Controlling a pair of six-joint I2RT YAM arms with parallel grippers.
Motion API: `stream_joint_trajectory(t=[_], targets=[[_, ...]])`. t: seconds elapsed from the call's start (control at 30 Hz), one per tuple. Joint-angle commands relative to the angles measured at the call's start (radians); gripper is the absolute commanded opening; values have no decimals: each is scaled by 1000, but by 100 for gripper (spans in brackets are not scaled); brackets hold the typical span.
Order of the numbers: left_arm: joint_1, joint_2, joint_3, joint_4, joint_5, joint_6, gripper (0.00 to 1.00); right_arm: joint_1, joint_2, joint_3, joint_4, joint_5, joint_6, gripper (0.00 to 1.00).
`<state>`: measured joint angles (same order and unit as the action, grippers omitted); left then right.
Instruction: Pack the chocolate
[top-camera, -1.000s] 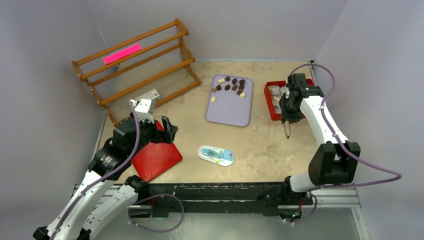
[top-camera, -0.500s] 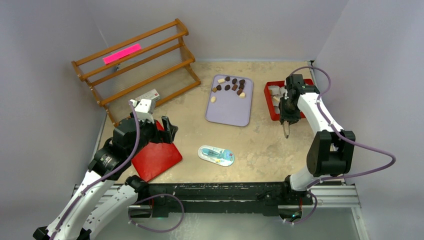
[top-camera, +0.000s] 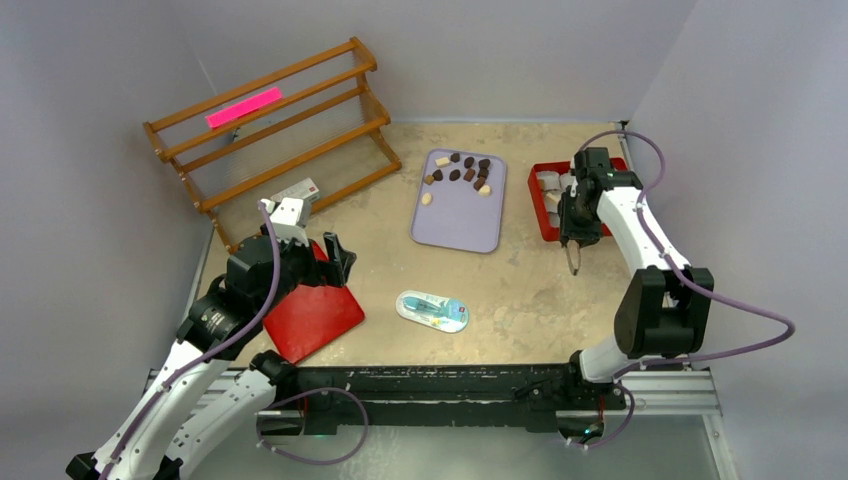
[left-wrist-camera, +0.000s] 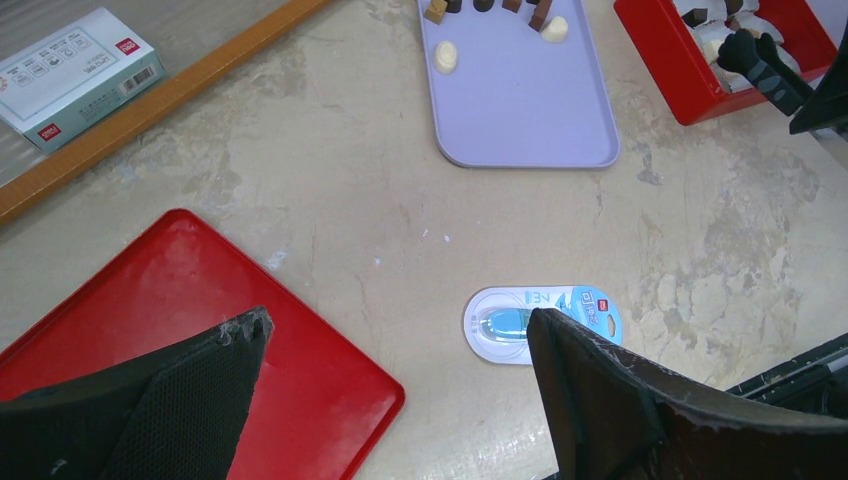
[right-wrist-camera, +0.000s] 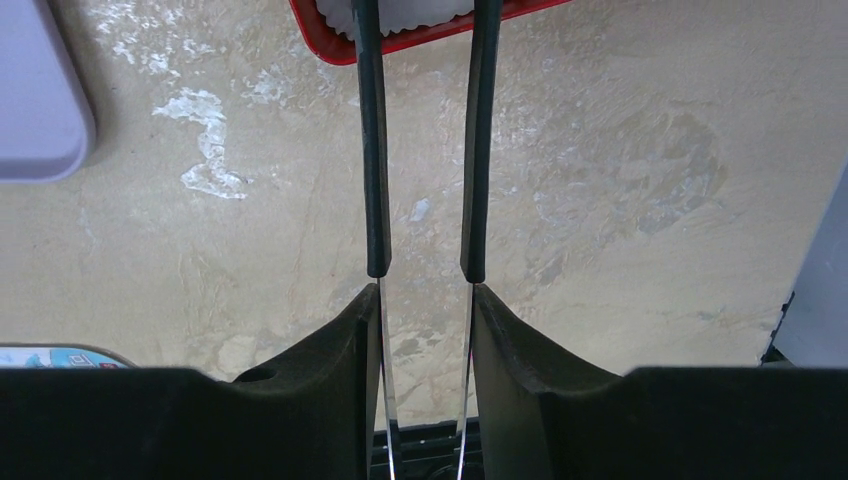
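I read this as the gap between two placements. My right tool (right-wrist-camera: 422, 290) hangs over the bare tabletop (top-camera: 520, 290) just on the near side of the red bin (left-wrist-camera: 670, 70); it is closed onto a pair of tweezers (right-wrist-camera: 373, 150); their two black-sleeved prongs stand apart and run out of the top of the wrist view, so I cannot tell whether the tips carry anything.

The chocolate (top-camera: 460, 170) to be packed lies at the far end of the lavender tray, dark and pale pieces close together; one pale piece sits a little nearer, by the tray's left side; a few more pieces seem to sit among the white paper cups (left-wrist-camera: 712, 40) in the bin.

My next move, as I judge it, is to swing left to the tray, lower the prongs either side of one outlying piece and squeeze lightly; the lone pale piece looks easiest, since nothing crowds it.

From overhead each piece is too small to give a heading; the cluster forms a loose band whose long axis runs left to right across the tray's short width; in the left wrist view the lone pale piece looks oval, its length roughly along the tray's long side, so I would set the prongs across its narrow width.

My left tool (left-wrist-camera: 398, 320) is spread wide and empty above the flat red tray (left-wrist-camera: 200, 300), well apart from all this.
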<state>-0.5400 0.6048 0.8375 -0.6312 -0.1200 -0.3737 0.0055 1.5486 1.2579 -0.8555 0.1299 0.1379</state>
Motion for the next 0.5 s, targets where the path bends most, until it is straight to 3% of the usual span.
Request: stream_joint_trajectory(t=[0.0, 0.47], targets=[[-6, 1, 20, 13, -13, 5, 100, -4, -83, 47, -19, -1, 4, 37], [-6, -2, 17, 13, -4, 5, 100, -4, -221, -29, -8, 163, 169, 34]])
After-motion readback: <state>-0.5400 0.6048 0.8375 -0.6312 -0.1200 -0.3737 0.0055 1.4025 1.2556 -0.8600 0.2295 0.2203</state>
